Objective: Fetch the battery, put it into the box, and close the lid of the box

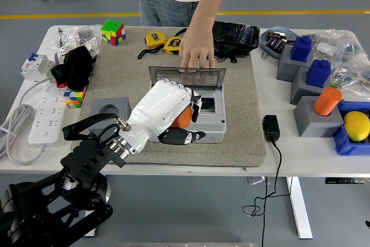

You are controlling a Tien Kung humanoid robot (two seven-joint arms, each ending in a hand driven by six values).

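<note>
Over the open grey box point(191, 121) on the beige mat point(243, 114), the robot's left hand point(165, 111) curls its mostly black fingers around the orange battery point(184, 118), holding it just above the box's opening. Behind it, a person's hand point(197, 55) steadies the raised clear lid point(186, 77).

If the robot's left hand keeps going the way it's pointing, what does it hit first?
Probably the open grey box: the left hand, holding the orange battery, points right and away over its opening. Its height above the box is unclear.
</note>
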